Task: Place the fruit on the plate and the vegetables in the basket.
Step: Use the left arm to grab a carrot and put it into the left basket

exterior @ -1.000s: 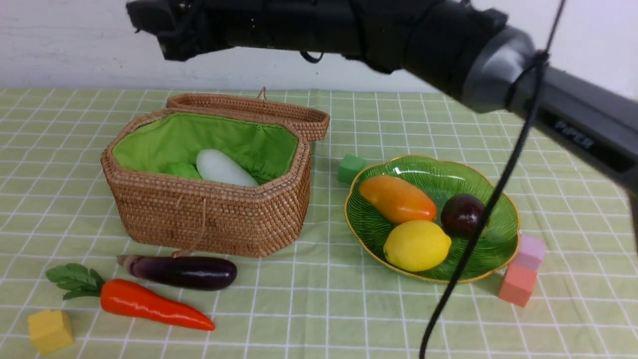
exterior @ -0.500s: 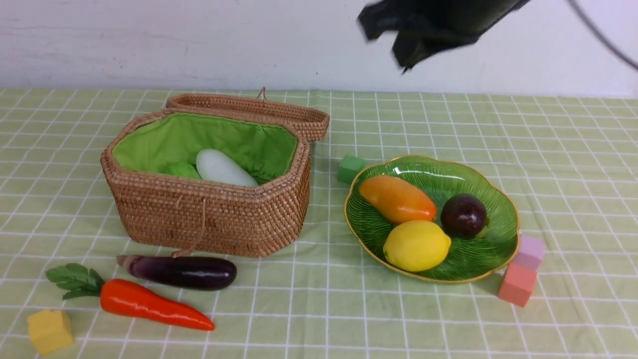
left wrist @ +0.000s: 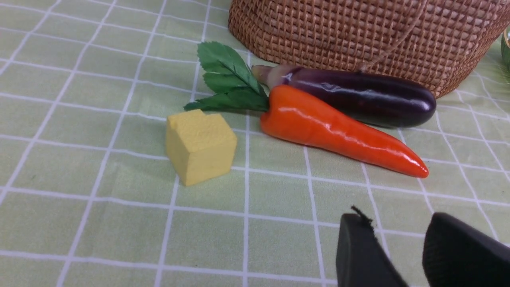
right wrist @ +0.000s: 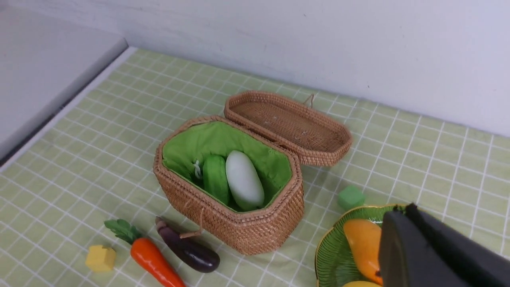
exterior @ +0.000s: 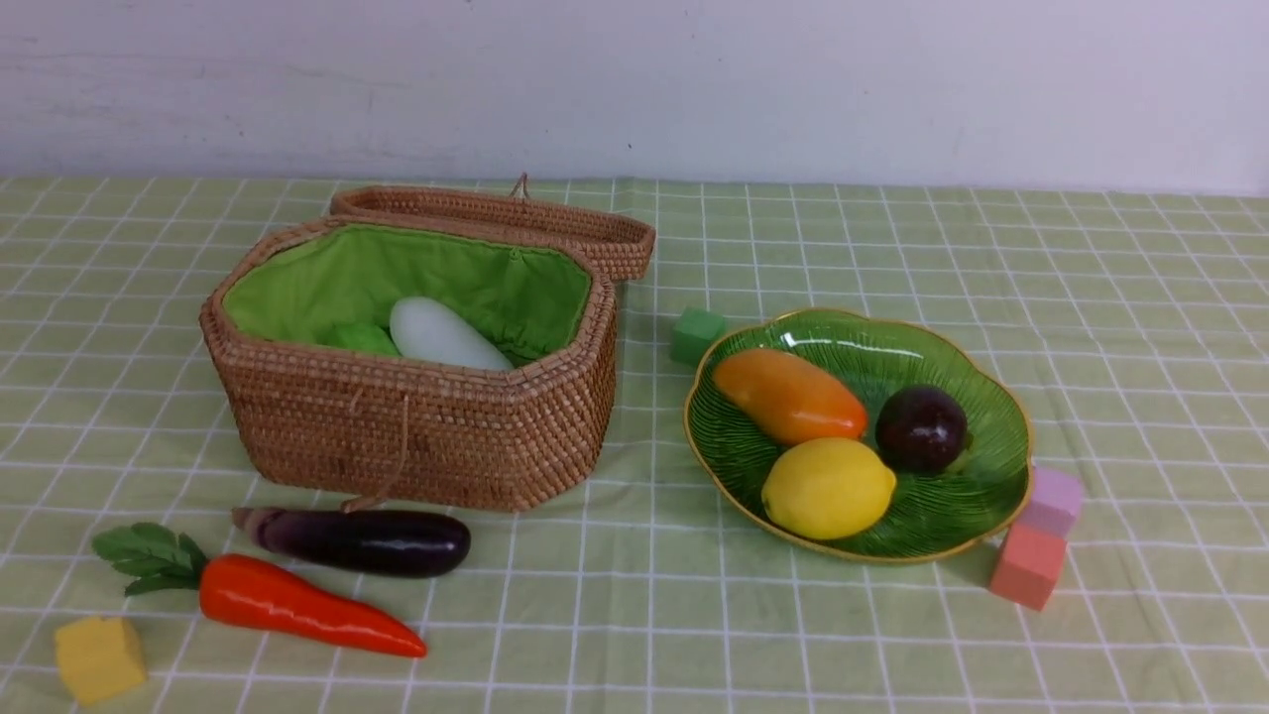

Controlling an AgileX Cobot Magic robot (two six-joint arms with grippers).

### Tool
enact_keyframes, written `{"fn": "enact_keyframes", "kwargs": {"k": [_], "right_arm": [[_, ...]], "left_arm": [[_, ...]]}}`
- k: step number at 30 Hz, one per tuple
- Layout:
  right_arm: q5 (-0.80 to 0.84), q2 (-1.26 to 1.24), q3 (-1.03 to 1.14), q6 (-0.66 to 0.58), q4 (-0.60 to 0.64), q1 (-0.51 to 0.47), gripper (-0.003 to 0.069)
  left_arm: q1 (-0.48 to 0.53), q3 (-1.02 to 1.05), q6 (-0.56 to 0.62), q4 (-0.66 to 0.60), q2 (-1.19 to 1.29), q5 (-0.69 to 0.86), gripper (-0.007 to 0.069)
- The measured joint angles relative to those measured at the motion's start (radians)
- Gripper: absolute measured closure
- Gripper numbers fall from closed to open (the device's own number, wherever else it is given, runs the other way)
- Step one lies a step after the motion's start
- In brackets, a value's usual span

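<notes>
The right end effector (right wrist: 400, 217) hid much of the plate (right wrist: 334, 247) and part of the mango (right wrist: 362, 243) beyond it, while the frame edge cropped the lemon (right wrist: 360, 284).

i see pale-green tablecloth (exterior: 694, 635) w/ white grid, brown woven wicker basket (exterior: 416, 436) w/ bright green lining (exterior: 416, 263), orange-red carrot (exterior: 297, 607), dark purple eggplant (exterior: 367, 541).

My green checked tablecloth (exterior: 634, 635) carries: basket (exterior: 416, 436); plate (exterior: 952, 506); eggplant (exterior: 362, 540) and carrot (exterior: 297, 610) before the basket; yellow cube (exterior: 97, 656) near the carrot; green cube (exterior: 697, 335) between basket and plate; pink cube (exterior: 1028, 565) and lilac cube (exterior: 1056, 499) beside the plate.
</notes>
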Motion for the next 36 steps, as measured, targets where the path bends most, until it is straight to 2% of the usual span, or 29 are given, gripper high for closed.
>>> {"fn": "enact_keyframes", "kwargs": {"k": [12, 14, 17, 20, 22, 26, 27, 30, 36], "right_arm": [[0.0, -0.009, 0.017, -0.003, -0.003, 0.0, 0.0669], [0.0, -0.065, 0.082, -0.041, -0.045, -0.008, 0.0666], [-0.01, -0.183, 0.223, -0.057, -0.095, -0.076, 0.0666], [-0.118, -0.38, 0.48, -0.061, -0.127, -0.187, 0.0664], [-0.256, -0.552, 0.716, -0.065, -0.171, -0.273, 0.0663], [-0.541, -0.882, 1.149, -0.058, -0.278, -0.388, 0.066], [-0.554, -0.9, 1.17, -0.053, -0.288, -0.393, 0.0659], [-0.732, -1.174, 1.5, 0.032, -0.33, -0.459, 0.0657], [-0.77, -1.321, 1.8, 0.249, -0.311, -0.54, 0.0654]], "left_arm": [[0.0, 0.0, 0.0, 0.0, 0.0, 0.0, 0.0386], [0.0, 0.0, 0.0, 0.0, 0.0, 0.0, 0.0386], [0.0, 0.0, 0.0, 0.0, 0.0, 0.0, 0.0386], [0.0, 0.0, 0.0, 0.0, 0.0, 0.0, 0.0386], [0.0, 0.0, 0.0, 0.0, 0.0, 0.0, 0.0386], [0.0, 0.0, 0.0, 0.0, 0.0, 0.0, 0.0386], [0.0, 0.0, 0.0, 0.0, 0.0, 0.0, 0.0386], [0.0, 0.0, 0.0, 0.0, 0.0, 0.0, 0.0386], [0.0, 0.0, 0.0, 0.0, 0.0, 0.0, 0.0386]]}}
